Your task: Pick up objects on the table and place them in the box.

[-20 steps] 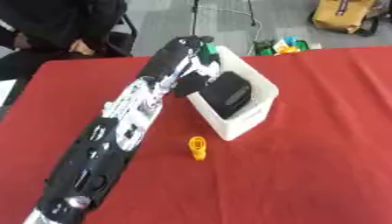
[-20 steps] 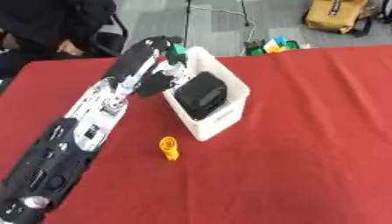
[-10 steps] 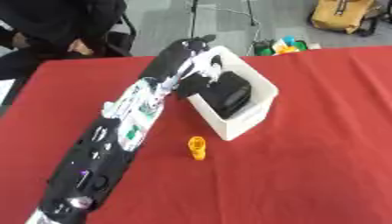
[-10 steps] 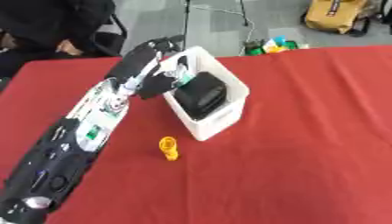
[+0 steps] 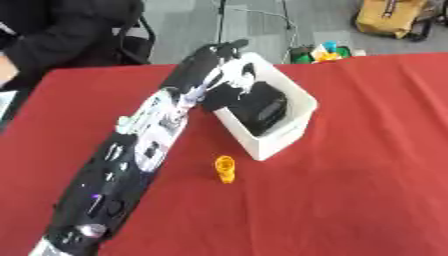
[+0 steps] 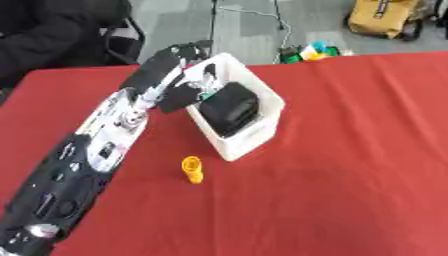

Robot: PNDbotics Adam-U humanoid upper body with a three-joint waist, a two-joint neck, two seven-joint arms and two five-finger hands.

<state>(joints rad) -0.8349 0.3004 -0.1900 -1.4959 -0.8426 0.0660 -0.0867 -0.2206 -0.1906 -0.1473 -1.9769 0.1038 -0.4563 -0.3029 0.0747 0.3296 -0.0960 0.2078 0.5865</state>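
The left hand (image 6: 194,84) sits over the far left rim of the white box (image 5: 297,100), its fingers too blurred to read as curled or straight. A dark object (image 5: 260,108) fills the box; its shape is unclear, and the hand covers its left end. The left arm (image 5: 131,165) runs off the lower left edge of both views. The small yellow object (image 5: 226,169) on the red table (image 5: 367,180) is an upright cylinder, like a spool or cup.
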